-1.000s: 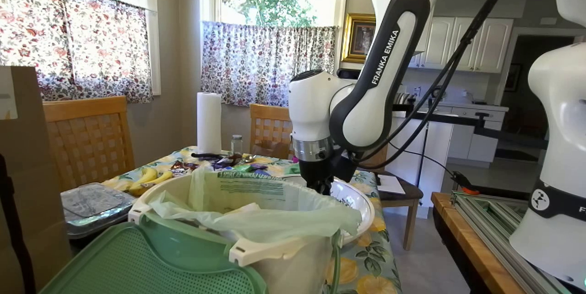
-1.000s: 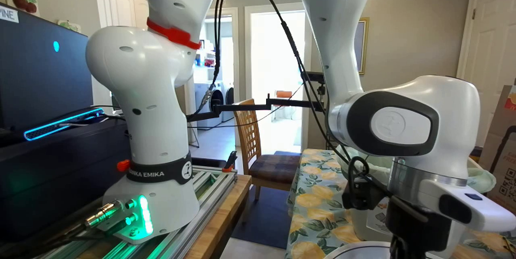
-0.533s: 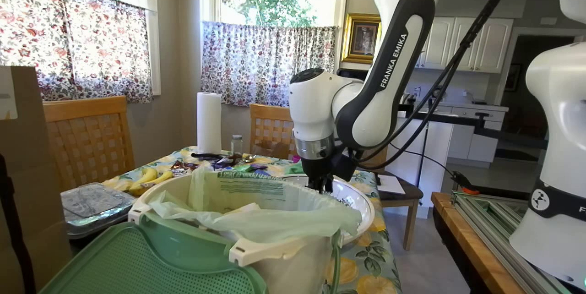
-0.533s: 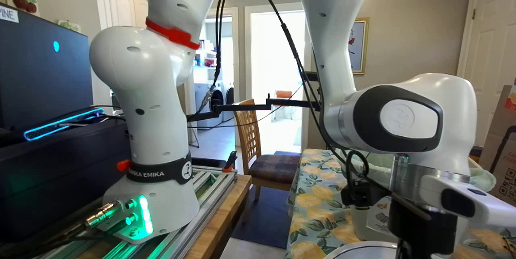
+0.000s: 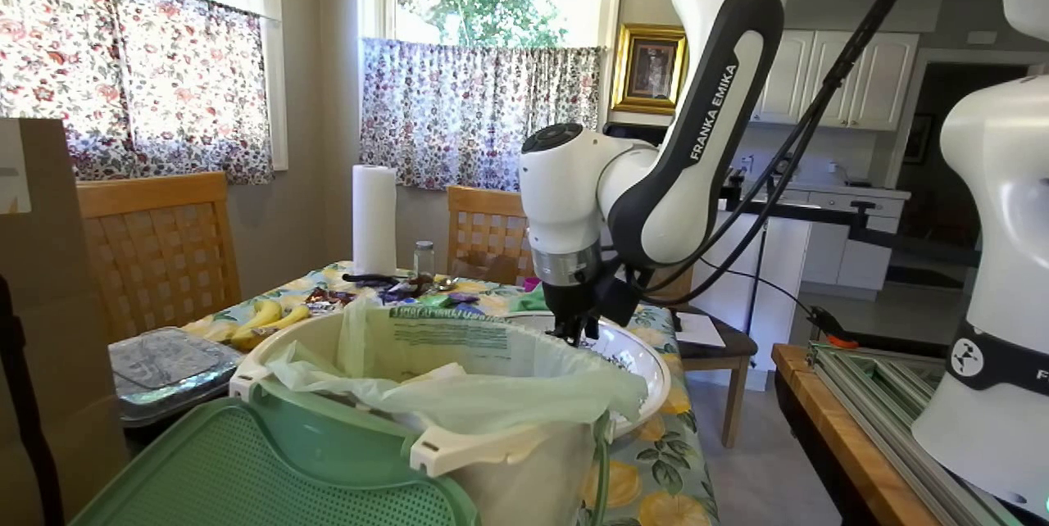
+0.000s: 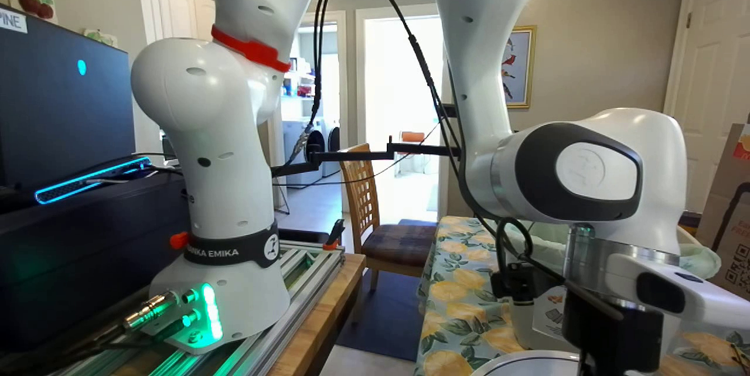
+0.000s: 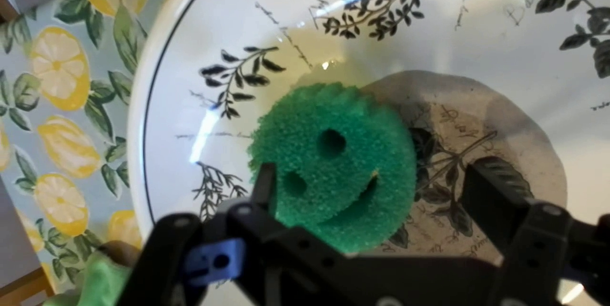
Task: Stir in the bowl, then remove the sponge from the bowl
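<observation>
The tabletop [image 6: 469, 300] wears a lemon-print cloth [image 7: 66, 148], and floral curtains [image 5: 483, 112] hang beyond. Over the last second the arm [image 5: 672, 206] has shifted slightly, baring more of a framed bird picture [image 6: 518, 68]. The arm is marked "FRANKA EMIKA"; a part-cropped label [image 6: 13, 20] shows "PINE". The tool [image 7: 381, 191] stands spread over the green smiley-face sponge [image 7: 329, 172], which lies in the white herb-print bowl [image 7: 167, 115].

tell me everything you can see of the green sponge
The sponge is a round green disc, porous and foamy looking, with two eye holes, a curved smile slit and a notched edge. It rests face up inside the patterned white bowl, at the edge of what looks like pooled liquid. The open gripper is over it; whether they touch is unclear. Its underside is hidden.
</observation>
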Available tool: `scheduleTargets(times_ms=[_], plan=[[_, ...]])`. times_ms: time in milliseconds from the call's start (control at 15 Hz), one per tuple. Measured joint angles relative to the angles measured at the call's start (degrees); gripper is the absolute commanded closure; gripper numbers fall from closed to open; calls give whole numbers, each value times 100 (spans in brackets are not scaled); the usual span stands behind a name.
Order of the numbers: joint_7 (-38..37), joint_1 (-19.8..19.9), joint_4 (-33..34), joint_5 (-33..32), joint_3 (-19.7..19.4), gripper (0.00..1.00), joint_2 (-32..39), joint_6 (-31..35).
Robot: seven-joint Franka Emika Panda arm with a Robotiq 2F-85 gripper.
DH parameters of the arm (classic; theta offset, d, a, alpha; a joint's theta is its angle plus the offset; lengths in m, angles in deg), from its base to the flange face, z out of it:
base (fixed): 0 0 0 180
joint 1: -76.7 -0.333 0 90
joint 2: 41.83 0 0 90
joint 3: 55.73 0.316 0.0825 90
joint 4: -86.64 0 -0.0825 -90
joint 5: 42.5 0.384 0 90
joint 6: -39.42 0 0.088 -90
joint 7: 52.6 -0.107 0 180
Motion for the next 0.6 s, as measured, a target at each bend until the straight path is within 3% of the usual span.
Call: scheduleTargets(times_ms=[600], plan=[[-158,0,0,-139,0,0,0,0]])
